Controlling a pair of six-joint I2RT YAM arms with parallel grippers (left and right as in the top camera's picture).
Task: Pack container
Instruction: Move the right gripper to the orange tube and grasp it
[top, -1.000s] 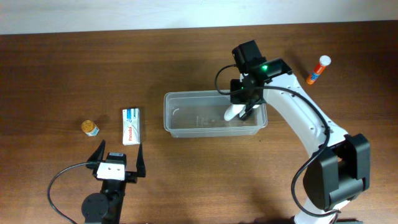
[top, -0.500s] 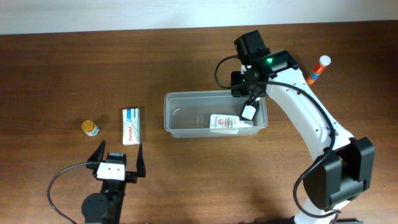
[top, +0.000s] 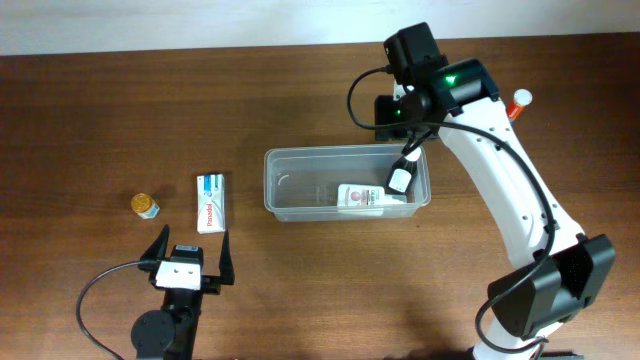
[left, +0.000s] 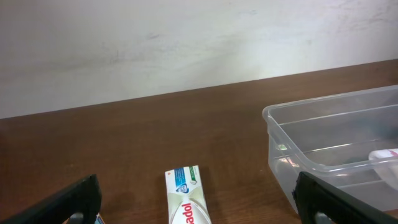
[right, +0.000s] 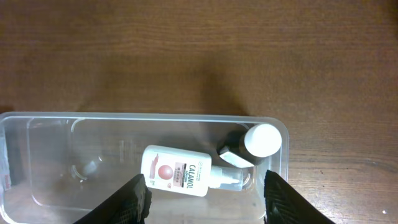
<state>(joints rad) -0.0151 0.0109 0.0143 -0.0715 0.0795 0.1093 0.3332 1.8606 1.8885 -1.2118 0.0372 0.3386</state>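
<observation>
Clear plastic container | below right gripper, jaws spread, empty | medicine box lengthwise just ahead of left gripper, likewise spread

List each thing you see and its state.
Container: open, holding two bottles.
Lotion bottle: lying on its side in container.
Small bottle: capped, tilted, in container.
Box: flat on table, outside container.
Jar: upright on table, outside.
Orange tube: on table, partly hidden by arm.
Left tool: open, empty.
Right tool: open, empty, above container.
</observation>
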